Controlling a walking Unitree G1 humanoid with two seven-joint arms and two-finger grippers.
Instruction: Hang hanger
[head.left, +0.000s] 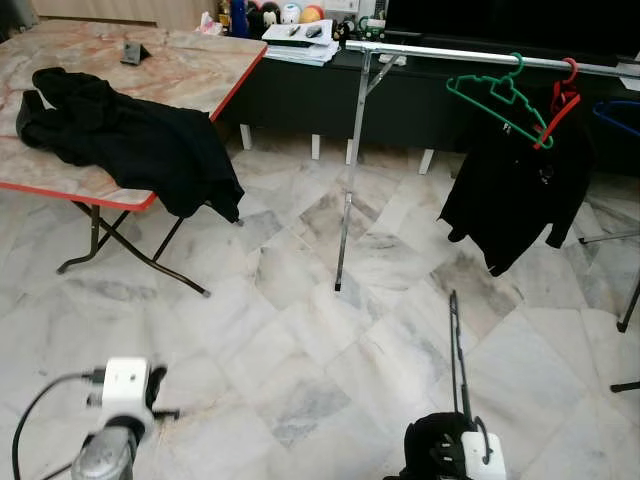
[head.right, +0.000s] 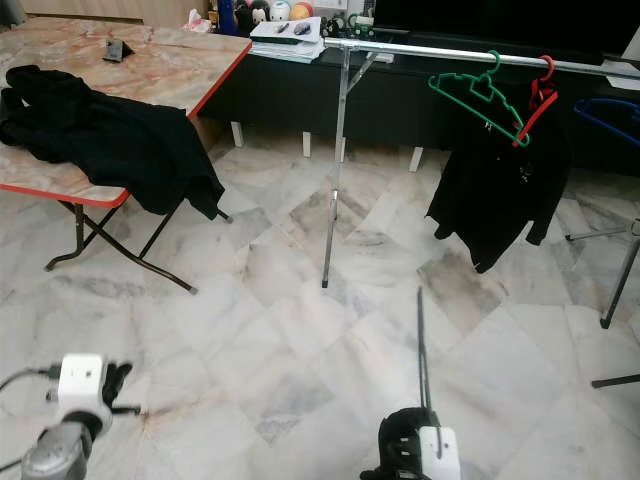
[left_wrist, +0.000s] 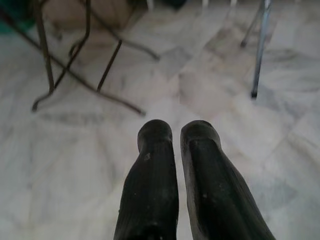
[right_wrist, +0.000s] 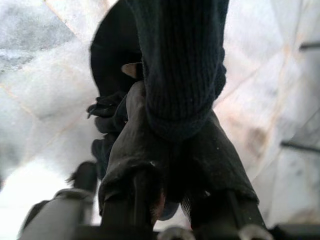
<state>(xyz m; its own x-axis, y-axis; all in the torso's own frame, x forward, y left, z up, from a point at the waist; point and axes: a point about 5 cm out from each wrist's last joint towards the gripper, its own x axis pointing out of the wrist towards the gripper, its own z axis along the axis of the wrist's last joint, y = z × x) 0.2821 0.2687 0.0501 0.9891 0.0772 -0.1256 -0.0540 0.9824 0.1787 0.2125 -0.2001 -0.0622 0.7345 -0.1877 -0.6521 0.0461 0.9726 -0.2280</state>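
Note:
My right gripper (right_wrist: 170, 135) is low in front of me, shut on a bunched black knitted garment (right_wrist: 180, 65). From that bundle (head.left: 440, 445) a thin black bar (head.left: 458, 350) stands up; it looks like a hanger seen edge-on. Ahead stands a silver clothes rail (head.left: 450, 52). On it hang an empty green hanger (head.left: 495, 92) and a red hanger (head.left: 560, 105) carrying a black garment (head.left: 515, 195). My left gripper (left_wrist: 177, 135) hangs low at the left over the floor, shut on nothing.
A folding table (head.left: 200, 70) with a red edge stands at the left, with a black garment (head.left: 130, 135) draped over it and its legs (head.left: 130, 250) splayed on the marble floor. A blue hanger (head.left: 620, 115) is at the far right. A dark cabinet (head.left: 300, 100) runs behind the rail.

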